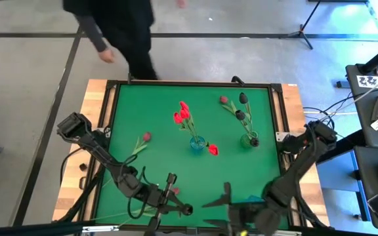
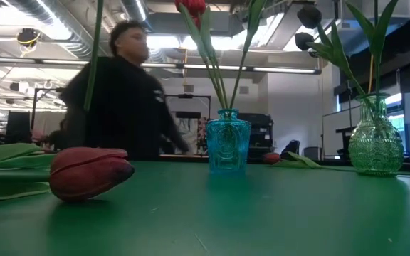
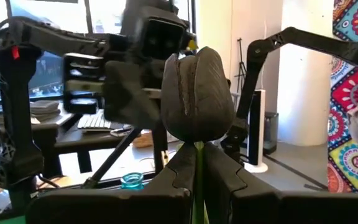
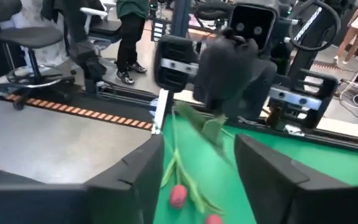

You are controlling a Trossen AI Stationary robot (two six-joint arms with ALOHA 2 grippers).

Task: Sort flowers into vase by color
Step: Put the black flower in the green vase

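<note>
Green felt tabletop (image 1: 149,105), wooden frame. L to R:

- Left claw (image 3: 197,171), near edge, left of centre: clamped together on the thin green stem of a dark maroon tulip (image 3: 196,93), head standing just above the fingers in the left wrist view.
- Pink tulip (image 1: 146,137) lying loose on the felt, left-centre, stem trailing toward the near-left corner.
- In the low view a red tulip head (image 2: 90,173) lies close to that camera; which flower it is in the high view, can't tell.
- Blue glass vase (image 1: 197,143), centre: red tulips (image 1: 182,115) in it. One red head (image 1: 212,150) just beside the vase, on the felt or drooping, can't tell.
- Green glass vase (image 1: 250,139), right-centre: dark tulips (image 1: 242,99); one pinkish head (image 1: 224,100) on the felt behind it.
- Right claw (image 4: 194,165), near edge, right of centre: fingers apart, nothing between them; the maroon tulip hangs just ahead of it.
- Person (image 1: 120,33) beyond the far edge.

Handling, my read: the flowers are v. light; stems thin, wiry, prob. flex and swing when carried. Heads soft, squashable, so don't pinch there. Leaves floppy, may snag on a vase rim. Best hold is mid-stem below the leaves, firm, since a smooth stem could twist or slip. Glass vases are narrow-necked, already crowded, and may tip if a stem levers on them.
</note>
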